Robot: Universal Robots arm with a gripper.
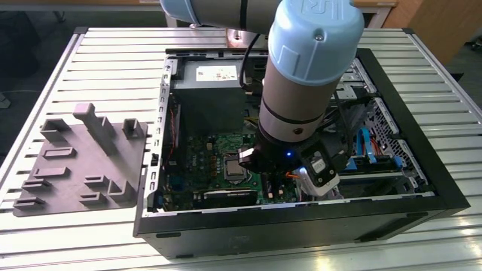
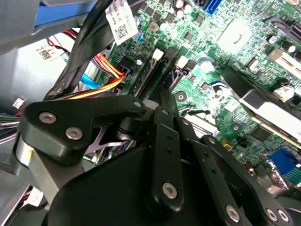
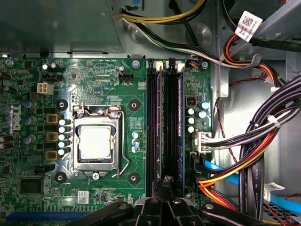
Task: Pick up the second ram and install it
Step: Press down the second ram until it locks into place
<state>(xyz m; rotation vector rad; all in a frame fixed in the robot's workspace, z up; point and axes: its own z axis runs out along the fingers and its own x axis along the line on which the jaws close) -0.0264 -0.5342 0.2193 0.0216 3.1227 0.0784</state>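
— Second ram [image 3: 171, 123]? Hard to pin down: looks like the dark strip standing on edge in the memory slots [image 3: 155, 127], just beside the processor socket [image 3: 96, 141], straight ahead of the fingers [image 3: 165, 181].

— And the fingers themselves?

— Drawn close together, tips all but meeting in both wrist views [image 2: 162, 101]. Cannot tell whether anything thin sits pinched between them. Poised over the slots, in line with their length.

— Why in line?

— Probably to keep the stick's edge parallel to the slot, so both ends go down evenly between the end clips.

— Why so steep an arm [image 1: 309, 84]?

— Reaches nearly straight down into the open computer case [image 1: 391, 217] on the bench [image 1: 113, 62]; likely the only clean way in, with the cables [image 3: 256, 155] bundled just beside the slots, away from the socket.

— And the grey tray [image 1: 75, 169]?

— Lies well apart on the bench, outside the case, on the exterior view's left, posts upright. Plays no part in the work at hand, by the look of it.

— Stage, then?

— Seating, at a guess, not fetching.
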